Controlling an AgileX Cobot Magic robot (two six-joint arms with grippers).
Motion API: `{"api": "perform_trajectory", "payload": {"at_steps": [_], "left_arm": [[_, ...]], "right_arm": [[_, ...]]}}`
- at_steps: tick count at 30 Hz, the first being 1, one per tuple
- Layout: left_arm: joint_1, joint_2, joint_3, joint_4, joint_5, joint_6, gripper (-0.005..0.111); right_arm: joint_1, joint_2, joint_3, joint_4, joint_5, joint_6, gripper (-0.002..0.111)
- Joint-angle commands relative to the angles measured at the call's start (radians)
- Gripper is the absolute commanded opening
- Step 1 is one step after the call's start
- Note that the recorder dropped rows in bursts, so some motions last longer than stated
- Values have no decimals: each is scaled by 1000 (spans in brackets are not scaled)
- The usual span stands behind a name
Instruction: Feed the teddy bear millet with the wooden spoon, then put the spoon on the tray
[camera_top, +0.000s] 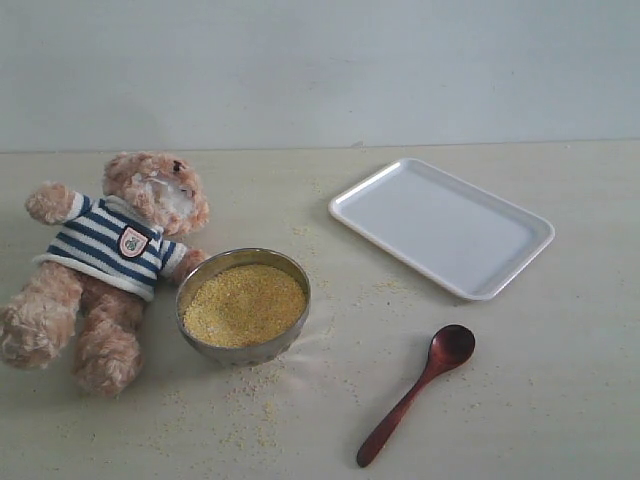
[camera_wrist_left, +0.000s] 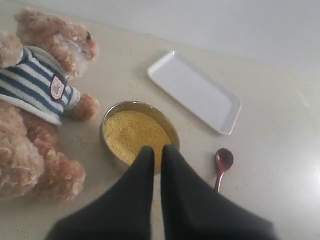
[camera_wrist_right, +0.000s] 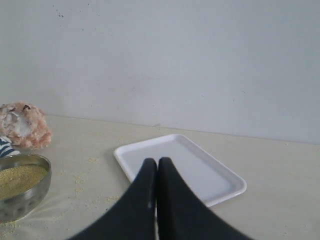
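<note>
1. Exterior view: the teddy bear (camera_top: 105, 265) lay at the left, just beside the metal bowl (camera_top: 245, 352) of millet (camera_top: 245, 303). The wooden spoon (camera_top: 418, 390) lay on the table, apart from the tray (camera_top: 440, 225).
2. Left wrist view: the left gripper (camera_wrist_left: 159, 150) was closed and empty.
3. Right wrist view: the right gripper (camera_wrist_right: 157, 162) was closed, holding nothing.

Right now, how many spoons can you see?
1. The slim dark reddish-brown wooden spoon lies on the table, right of the round metal bowl, nearer than the flat white tray. No others show.
</note>
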Motion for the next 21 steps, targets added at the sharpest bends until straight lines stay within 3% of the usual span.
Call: {"api": "perform_trajectory", "payload": {"at_steps": [1,6,9,12,13,15,21], "left_arm": [[-2,159,-38,0,17,126,5],[-2,300,-38,-8,-27,163,5],[-2,369,-38,-44,-64,228,15],[-2,422,-38,-82,-113,296,38],[-2,449,-38,-89,-170,316,61],[-2,483,-38,-89,-279,319,89],[-2,697,-136,-81,-335,356,85]], "right_arm": [[1,-5,0,-2,-13,-1,0],[1,-5,0,-2,-13,-1,0],[1,-5,0,-2,-13,-1,0],[1,-5,0,-2,-13,-1,0],[1,-5,0,-2,-13,-1,0],[1,-5,0,-2,-13,-1,0],[1,-5,0,-2,-13,-1,0]]}}
